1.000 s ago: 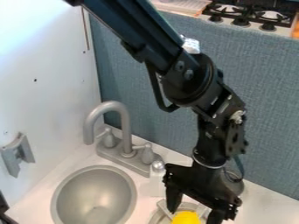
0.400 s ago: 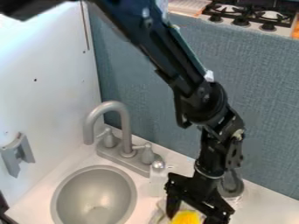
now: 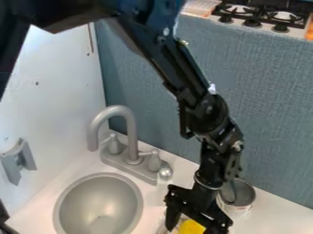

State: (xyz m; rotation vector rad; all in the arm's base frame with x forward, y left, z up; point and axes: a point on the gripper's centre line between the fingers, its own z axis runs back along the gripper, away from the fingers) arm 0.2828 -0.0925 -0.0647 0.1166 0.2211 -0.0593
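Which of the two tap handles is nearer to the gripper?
The handle beside the round silver top; the other, seen within the spout's arch, is farther.

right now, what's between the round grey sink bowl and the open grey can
In the camera view, a clear bottle with a silver top and the black pincer show between sink bowl and can.

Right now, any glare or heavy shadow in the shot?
Camera view: white wall brightly lit, near washed out high up; soft sheen low in the sink basin. Camera view: black gripper very dark, little detail, but yellow item stands out.
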